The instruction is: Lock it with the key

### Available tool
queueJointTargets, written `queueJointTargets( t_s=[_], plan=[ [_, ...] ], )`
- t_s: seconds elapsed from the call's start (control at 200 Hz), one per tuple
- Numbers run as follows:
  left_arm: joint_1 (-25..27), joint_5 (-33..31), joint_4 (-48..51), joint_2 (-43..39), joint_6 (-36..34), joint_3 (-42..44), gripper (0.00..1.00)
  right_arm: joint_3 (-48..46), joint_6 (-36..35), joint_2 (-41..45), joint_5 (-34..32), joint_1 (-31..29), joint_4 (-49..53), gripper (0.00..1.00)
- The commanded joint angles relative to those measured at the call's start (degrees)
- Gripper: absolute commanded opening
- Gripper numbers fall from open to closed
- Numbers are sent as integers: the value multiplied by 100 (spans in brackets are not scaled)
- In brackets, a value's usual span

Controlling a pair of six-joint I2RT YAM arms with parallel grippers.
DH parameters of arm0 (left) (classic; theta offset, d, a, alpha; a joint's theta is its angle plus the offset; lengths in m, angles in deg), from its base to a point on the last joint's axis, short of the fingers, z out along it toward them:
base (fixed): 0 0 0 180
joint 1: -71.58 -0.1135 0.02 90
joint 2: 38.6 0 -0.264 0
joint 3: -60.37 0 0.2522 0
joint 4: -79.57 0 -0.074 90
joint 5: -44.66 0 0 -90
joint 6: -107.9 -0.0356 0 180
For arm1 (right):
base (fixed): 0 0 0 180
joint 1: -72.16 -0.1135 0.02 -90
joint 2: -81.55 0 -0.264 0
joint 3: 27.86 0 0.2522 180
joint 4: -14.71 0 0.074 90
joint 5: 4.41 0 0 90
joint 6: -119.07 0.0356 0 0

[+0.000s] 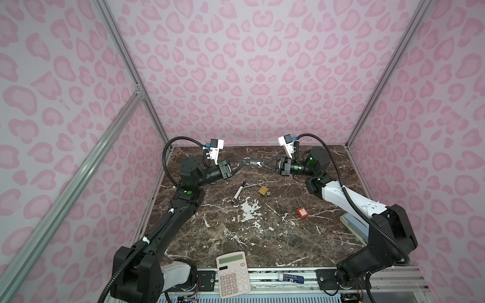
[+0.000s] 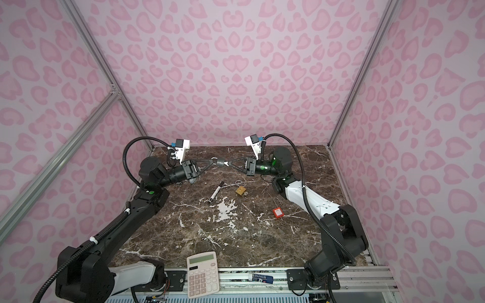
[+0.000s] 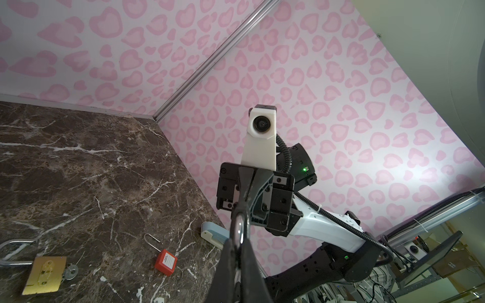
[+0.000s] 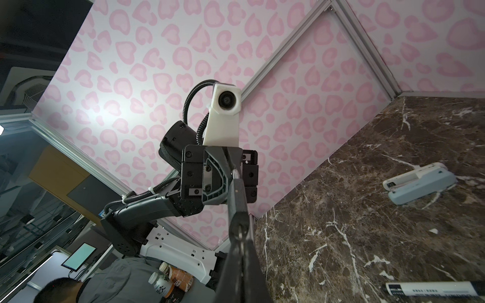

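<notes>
A: Pink-spotted walls around us, a dark marble counter (image 1: 275, 244) below. Where is the grey padlock (image 1: 254, 162)?

B: In the air over the far part of the counter, between our two tools. Our left tool (image 1: 244, 161) is pinched tight on its shackle end; our right tool (image 1: 263, 165) is closed on the key (image 1: 259, 164) at its base.

A: How many locks do we count?

B: Three: the grey one, plus one brass padlock (image 1: 263, 190) and one red padlock (image 1: 302, 212) lying on the counter, apart from both tools. We also count one marker (image 1: 238, 193), one calculator (image 1: 233, 272) and one stapler (image 1: 353, 227).
</notes>
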Motion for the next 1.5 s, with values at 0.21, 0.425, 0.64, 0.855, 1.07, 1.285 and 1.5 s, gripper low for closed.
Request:
queueJointTargets(
  t_s=[0.21,0.425,0.64,0.855,1.07,1.285,1.5],
  plan=[
    [-62,79,31,26,-317,-44,4,-279,-109,154,-63,209,25,0],
    [-40,-451,2603,41,-2298,-249,4,-491,-1240,576,-556,304,1468,0],
    [208,-1232,4399,341,-3740,-308,4,-518,-2176,750,-842,394,2781,0],
    [724,-2685,5899,1087,-4951,-680,4,-223,-3451,807,-2179,394,4712,0],
    [1152,-3522,6698,1782,-5587,-1062,4,-289,-3696,881,-2814,397,5135,0],
    [1536,-3477,7094,2226,-5993,-1337,4,-283,-3804,882,-2861,399,5226,0],
    [1650,-2546,7286,2506,-6692,-1470,3,-159,-3877,824,-2843,396,5316,0]
  ],
)
